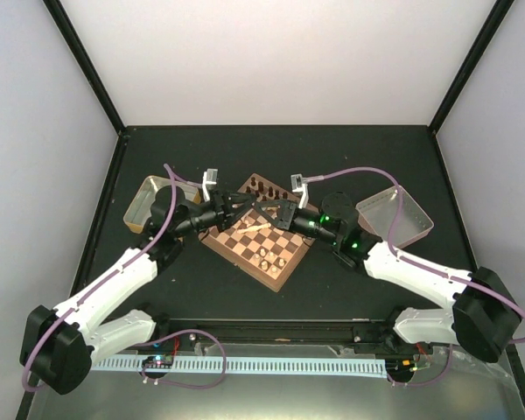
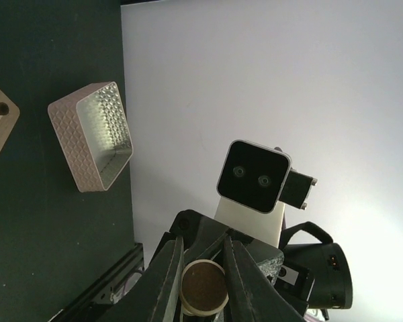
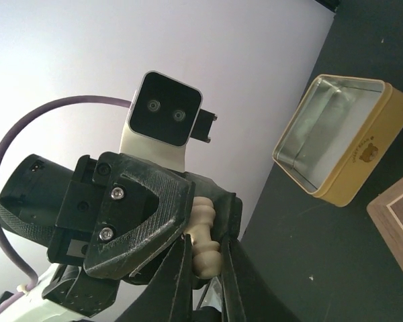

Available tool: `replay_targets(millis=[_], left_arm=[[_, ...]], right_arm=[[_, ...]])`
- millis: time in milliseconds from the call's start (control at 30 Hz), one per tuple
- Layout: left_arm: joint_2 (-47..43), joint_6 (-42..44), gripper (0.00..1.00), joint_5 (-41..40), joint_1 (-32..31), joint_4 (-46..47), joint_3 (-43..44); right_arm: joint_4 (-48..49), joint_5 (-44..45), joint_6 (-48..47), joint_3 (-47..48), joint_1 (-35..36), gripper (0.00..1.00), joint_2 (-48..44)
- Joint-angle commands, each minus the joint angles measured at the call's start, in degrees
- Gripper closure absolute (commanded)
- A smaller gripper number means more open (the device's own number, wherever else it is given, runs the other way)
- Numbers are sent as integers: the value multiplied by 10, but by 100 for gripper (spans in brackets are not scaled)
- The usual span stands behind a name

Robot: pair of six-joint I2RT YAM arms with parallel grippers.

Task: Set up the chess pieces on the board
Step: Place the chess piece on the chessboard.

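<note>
Writing: a small bear-like mark and a line of lettering are seen on the side wall of the yellow tin (image 3: 364, 159). The lettering is too small to be read. No other writing can be made out.

Containers: the yellow tin (image 1: 133, 215) is set toward the left edge of the bench, lying open. Inside, only its shiny metal floor and walls are seen. A pink tray (image 1: 417, 234) is set toward the right edge. In the left wrist view the pink tray (image 2: 70, 144) shows only a dimpled, patterned inner surface.

Task things: the board (image 1: 236, 241) is placed at the middle of the bench, turned corner-on to the near edge. A row of dark chess pieces (image 1: 264, 186) is stood along its far side, and a few pale pieces (image 1: 267, 257) are stood nearer the near corner.

Grippers: above the board, the left gripper (image 1: 246, 215) and the right gripper (image 1: 276, 219) are met tip to tip. A pale chess piece (image 1: 260, 227) is held level between them. The left gripper (image 2: 203, 270) is pinched on the piece's round base (image 2: 203, 290). The right gripper (image 3: 205, 276) is pressed on both sides of the same pale chess piece (image 3: 205, 235).
</note>
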Motion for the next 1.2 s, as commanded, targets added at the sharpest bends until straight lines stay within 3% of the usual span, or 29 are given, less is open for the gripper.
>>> replay_targets(millis=[0, 233, 400, 667, 933, 1167], left_arm=[[-4, 30, 86, 3, -4, -26, -7], [-28, 184, 51, -86, 20, -187, -11], [-60, 306, 40, -184, 55, -292, -26], [-124, 450, 28, -328, 92, -444, -23], [-165, 493, 24, -329, 105, -447, -47], [-183, 472, 24, -393, 115, -509, -26]], right_arm=[[-52, 15, -18, 27, 1, 99, 1], [-271, 31, -103, 76, 0, 99, 3], [-501, 73, -243, 192, 1, 99, 71], [-796, 185, -406, 425, 19, 99, 266], [-937, 228, -457, 586, 54, 96, 419], [-1028, 265, -478, 695, 83, 96, 522]])
